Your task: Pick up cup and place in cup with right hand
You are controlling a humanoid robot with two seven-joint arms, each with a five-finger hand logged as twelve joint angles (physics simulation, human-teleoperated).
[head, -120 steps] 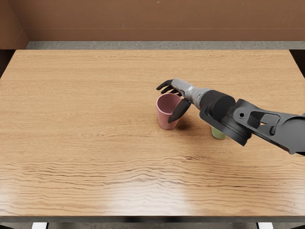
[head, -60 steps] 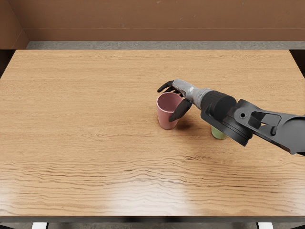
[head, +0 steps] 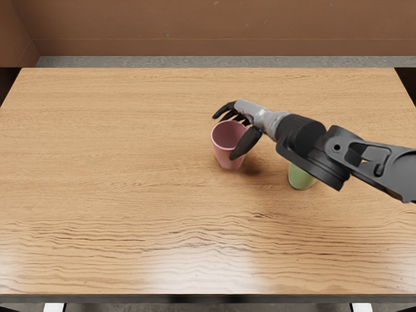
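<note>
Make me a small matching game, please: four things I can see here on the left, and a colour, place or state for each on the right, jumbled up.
Column one
1. Pink cup
2. Green cup
3. Right robot hand
4. Table

Column two
A. Black and light grey
B. Held, with its mouth facing up
C. Wood-grained, light brown
D. Partly hidden by the right arm

Right pairs: 1-B, 2-D, 3-A, 4-C
</note>
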